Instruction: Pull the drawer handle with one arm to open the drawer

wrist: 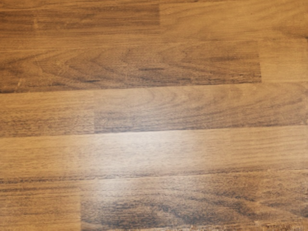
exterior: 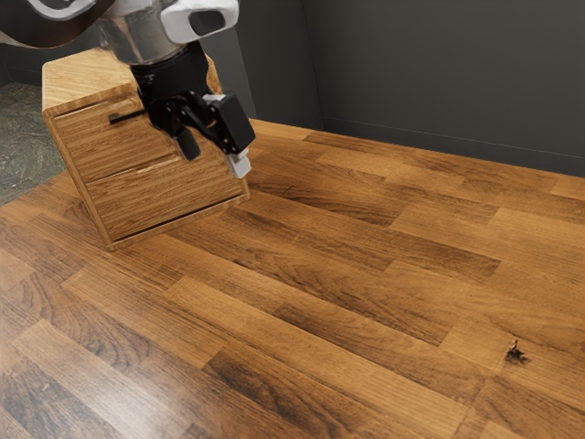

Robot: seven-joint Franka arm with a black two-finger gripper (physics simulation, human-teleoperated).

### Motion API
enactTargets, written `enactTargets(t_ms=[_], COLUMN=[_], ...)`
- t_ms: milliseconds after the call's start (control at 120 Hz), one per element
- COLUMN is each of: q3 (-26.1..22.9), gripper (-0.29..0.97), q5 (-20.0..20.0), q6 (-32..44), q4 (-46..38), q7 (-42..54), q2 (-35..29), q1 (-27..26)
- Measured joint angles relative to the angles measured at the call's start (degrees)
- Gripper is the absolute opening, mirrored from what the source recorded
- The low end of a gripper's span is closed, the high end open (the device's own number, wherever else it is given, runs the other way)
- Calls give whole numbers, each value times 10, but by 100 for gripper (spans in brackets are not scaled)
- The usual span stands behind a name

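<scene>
Black two-finger gripper (exterior: 206,146) hanging directly in front of the upper drawer; degree of opening not readable from the exterior view, and no confirmed hold on anything. Drawer handle (exterior: 126,116): a thin dark bar standing proud of the front, one end protruding toward the exterior view's left of the gripper, the rest hidden behind the hand; contact between the two cannot be told. Judged rigid and slim, probably smooth, so liable to slip unless taken squarely across the bar near its middle, with the pull kept straight out along the drawer's travel. Upper drawer (exterior: 96,146): wooden front, apparently flush with the carcass, hence judged not yet opened; likely light and free-sliding, though some risk of dragging the whole unit rather than the drawer. Lower drawer (exterior: 164,197) below it, likewise appearing closed. Cabinet (exterior: 73,75): small wooden box at the exterior view's upper left, seated on the table (exterior: 366,274) and turned at an angle to the planks. Wrist view looking down on bare table planks (wrist: 154,115) under the hand. Small dark speck (exterior: 516,353) on the boards well apart toward the exterior view's lower right, not identifiable. Dark wall (exterior: 439,64) behind.
</scene>
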Motion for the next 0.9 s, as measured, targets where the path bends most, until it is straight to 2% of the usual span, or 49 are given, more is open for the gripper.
enactTargets(t_ms=[258, 542, 625, 683, 717, 775, 808, 842, 900], q3=[13, 44, -42, -70, -71, -66, -64, -61, -55], gripper=[68, 68, 68, 67, 67, 67, 68, 68, 68], q5=[26, 116, 134, 141, 144, 145, 146, 147, 148], q6=[-20, 33, 92, 144, 169, 206, 228, 248, 276], q4=[-8, -20, -40, -44, -43, -38, -35, -33, -31], q7=[-1, 85, 126, 166, 187, 220, 238, 254, 281], q2=[4, 14, 28, 52, 66, 97, 111, 118, 122], q1=[-91, -199, -123, -55, 23, 208, 276, 302, 308])
